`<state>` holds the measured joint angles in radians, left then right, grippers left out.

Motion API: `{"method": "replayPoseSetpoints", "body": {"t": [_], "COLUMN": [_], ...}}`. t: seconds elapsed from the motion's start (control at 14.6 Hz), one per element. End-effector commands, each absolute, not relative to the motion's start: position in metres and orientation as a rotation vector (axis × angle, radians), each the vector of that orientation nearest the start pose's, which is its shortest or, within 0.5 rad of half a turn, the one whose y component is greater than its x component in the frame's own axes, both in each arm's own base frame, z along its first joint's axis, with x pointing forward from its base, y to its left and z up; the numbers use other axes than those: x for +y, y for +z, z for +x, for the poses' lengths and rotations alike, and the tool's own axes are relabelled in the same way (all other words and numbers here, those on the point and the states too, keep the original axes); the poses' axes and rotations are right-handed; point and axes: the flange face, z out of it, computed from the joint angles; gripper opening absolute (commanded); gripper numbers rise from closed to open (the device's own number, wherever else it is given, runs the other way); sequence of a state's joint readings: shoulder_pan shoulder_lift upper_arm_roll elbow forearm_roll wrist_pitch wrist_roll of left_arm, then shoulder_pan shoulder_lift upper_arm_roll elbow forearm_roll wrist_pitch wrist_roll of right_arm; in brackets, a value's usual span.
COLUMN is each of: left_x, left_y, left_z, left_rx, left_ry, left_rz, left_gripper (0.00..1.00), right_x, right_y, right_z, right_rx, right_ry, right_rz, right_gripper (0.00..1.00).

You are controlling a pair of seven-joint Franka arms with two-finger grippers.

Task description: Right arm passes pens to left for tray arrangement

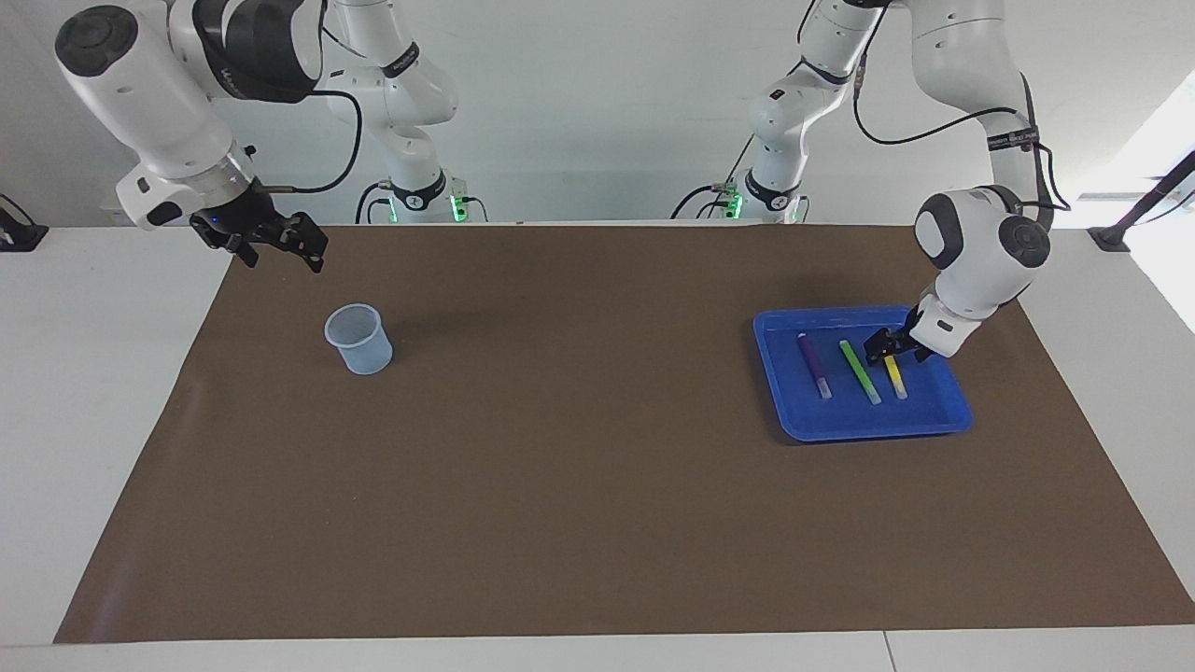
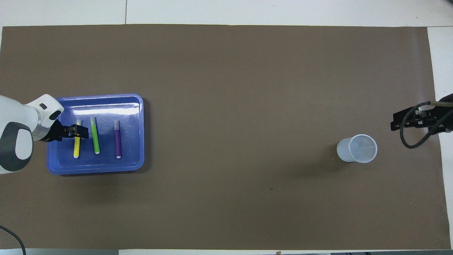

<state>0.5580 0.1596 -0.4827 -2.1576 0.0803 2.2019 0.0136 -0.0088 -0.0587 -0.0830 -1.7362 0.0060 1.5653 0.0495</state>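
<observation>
I am hovering my left gripper [image 1: 885, 346], jaws spread and empty, over the yellow pen [image 1: 895, 377] lying lengthwise in the tray [image 1: 864, 427]; my right gripper [image 1: 280, 245], spread too, is waiting near the cup [image 1: 358, 339].

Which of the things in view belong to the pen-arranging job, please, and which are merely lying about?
Belonging to the job:
- blue tray
- purple pen, green pen and yellow pen, all lying in it
- left tool, open over the yellow pen
- right tool, open, waiting

Lying about:
- translucent cup
- brown mat
</observation>
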Motion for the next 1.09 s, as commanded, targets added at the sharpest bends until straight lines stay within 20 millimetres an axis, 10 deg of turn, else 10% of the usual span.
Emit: {"method": "replayPoseSetpoints", "body": {"t": [0.0, 0.62, 1.03], "left_x": [0.015, -0.07, -0.106], "left_y": [0.347, 0.44, 0.532], "left_z": [0.558, 0.572, 0.541], "left_rx": [-0.024, -0.016, 0.002], "left_ry": [0.167, 0.267, 0.313], "left_rz": [-3.132, -3.083, -3.017], "left_gripper": [1.0, 1.0, 1.0], "right_x": [-0.059, -0.056, -0.056], "right_y": [0.589, 0.588, 0.589], "right_z": [0.531, 0.53, 0.528], "right_rx": [0.217, 0.22, 0.217], "right_ry": [0.162, 0.156, 0.156], "right_rz": [-3.109, -3.102, -3.099], "right_gripper": [1.0, 1.0, 1.0]}}
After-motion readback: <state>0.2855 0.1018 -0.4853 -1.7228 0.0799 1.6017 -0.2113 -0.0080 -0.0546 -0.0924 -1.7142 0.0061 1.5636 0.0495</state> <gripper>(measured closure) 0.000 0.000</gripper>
